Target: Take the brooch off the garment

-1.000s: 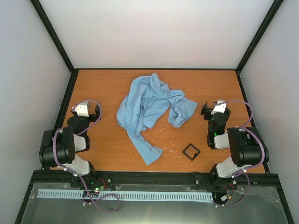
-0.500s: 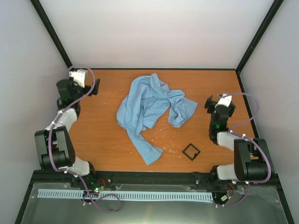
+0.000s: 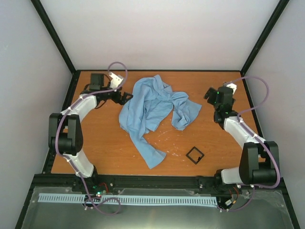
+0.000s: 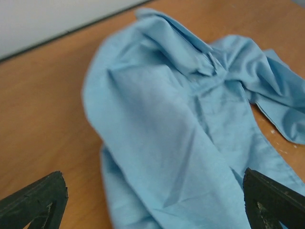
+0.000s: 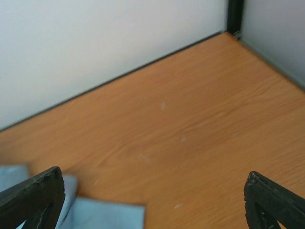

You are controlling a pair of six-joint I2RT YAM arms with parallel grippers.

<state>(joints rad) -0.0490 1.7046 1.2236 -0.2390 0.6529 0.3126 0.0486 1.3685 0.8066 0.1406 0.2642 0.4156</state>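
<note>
The garment (image 3: 152, 112) is a crumpled light blue shirt in the middle of the wooden table. No brooch shows on it in any view. My left gripper (image 3: 125, 98) is open at the garment's far left edge, and its wrist view is filled with blue folds (image 4: 190, 133) between the wide-apart fingertips (image 4: 35, 202). My right gripper (image 3: 211, 94) is open over bare wood to the right of the garment. In its wrist view only a corner of the cloth (image 5: 95, 214) shows at the lower left, with nothing between the fingertips (image 5: 276, 200).
A small black hollow square frame (image 3: 194, 155) lies on the table near the front right, apart from the garment. White walls and black corner posts (image 5: 234, 16) close the table at the back and sides.
Both arms have stretched out from their folded poses near the front. The left swung along the far left side to the garment's edge; the right moved farther back. The garment has not moved.
</note>
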